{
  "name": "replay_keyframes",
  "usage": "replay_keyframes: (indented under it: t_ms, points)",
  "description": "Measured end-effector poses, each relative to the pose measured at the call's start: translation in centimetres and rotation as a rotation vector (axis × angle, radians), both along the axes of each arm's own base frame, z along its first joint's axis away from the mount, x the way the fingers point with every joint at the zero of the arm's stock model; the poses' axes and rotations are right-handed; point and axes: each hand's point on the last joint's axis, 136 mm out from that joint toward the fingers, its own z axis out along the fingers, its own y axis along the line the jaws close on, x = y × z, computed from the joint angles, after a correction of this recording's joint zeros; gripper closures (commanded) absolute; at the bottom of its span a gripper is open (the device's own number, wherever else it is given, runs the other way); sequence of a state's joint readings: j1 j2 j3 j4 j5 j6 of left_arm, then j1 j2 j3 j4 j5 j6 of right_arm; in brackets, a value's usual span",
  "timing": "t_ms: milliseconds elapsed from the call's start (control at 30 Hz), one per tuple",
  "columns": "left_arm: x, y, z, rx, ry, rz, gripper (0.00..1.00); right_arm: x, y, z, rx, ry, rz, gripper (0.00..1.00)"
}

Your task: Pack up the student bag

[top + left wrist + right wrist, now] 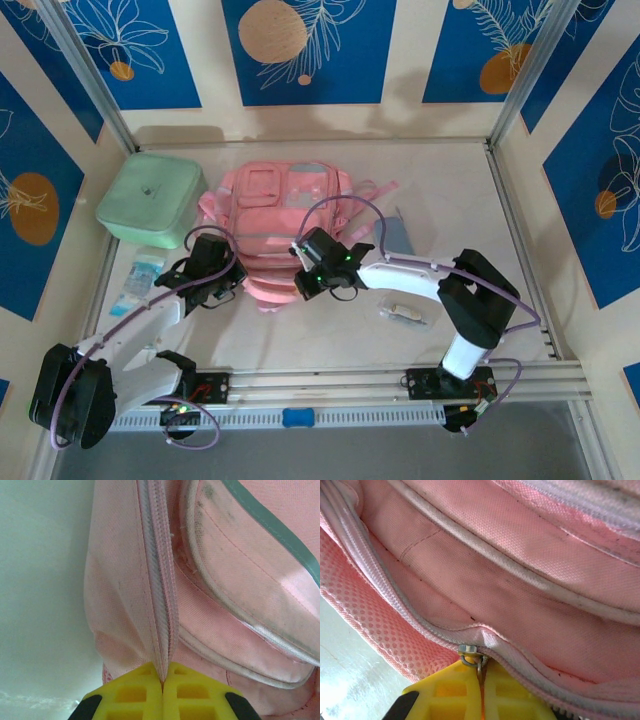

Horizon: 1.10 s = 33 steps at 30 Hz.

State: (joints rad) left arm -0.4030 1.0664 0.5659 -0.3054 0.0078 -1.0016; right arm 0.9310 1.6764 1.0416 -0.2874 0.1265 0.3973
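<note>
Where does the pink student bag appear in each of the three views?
Top external: student bag in the middle.
Left wrist: right two thirds; left gripper shut on zipper track.
Right wrist: across top and right; right gripper shut on zipper pull.
Shared landmark: the zipper track.

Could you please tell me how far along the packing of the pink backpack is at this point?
Done: nothing packed; the mint-green square lidded box, grey-blue pencil case and pale blue packet lie outside the soft pink backpack. In hand: left gripper, jaws shut on the zip seam; right gripper, jaws shut on the metal zip pull. Left: open the zip, load the items.
</note>
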Motion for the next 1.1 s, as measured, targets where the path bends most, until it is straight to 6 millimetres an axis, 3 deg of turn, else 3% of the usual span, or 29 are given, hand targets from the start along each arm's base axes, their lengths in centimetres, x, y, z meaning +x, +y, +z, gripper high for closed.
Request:
replay_keyframes:
  t_ms: [167, 433, 667, 833, 967, 1100]
  points:
    - [0.1, 0.1, 0.2, 0.001, 0.0, -0.015, 1.0, -0.3, -1.0, 1.1, -0.005, -0.026, -0.026, 1.0]
    - [1.2, 1.2, 1.0, 0.003, 0.01, -0.028, 1.0, 0.4, -5.0, 1.5, -0.048, -0.018, -0.122, 1.0]
    - [3.1, 2.8, 2.3, 0.047, 0.006, -0.026, 1.0, -1.0, -2.6, 2.7, -0.013, -0.013, -0.071, 1.0]
    - [3.6, 4.1, 3.1, 0.098, -0.021, -0.024, 0.71, -1.8, -0.8, 2.4, 0.015, 0.04, -0.063, 1.0]
    - [3.3, 4.1, 6.0, 0.078, -0.117, -0.026, 0.63, -1.9, -0.7, 1.3, -0.007, 0.07, -0.076, 1.0]
    - [1.9, 1.9, 8.1, 0.011, -0.168, -0.071, 0.53, -2.1, -0.6, 1.1, -0.006, 0.078, -0.083, 1.0]
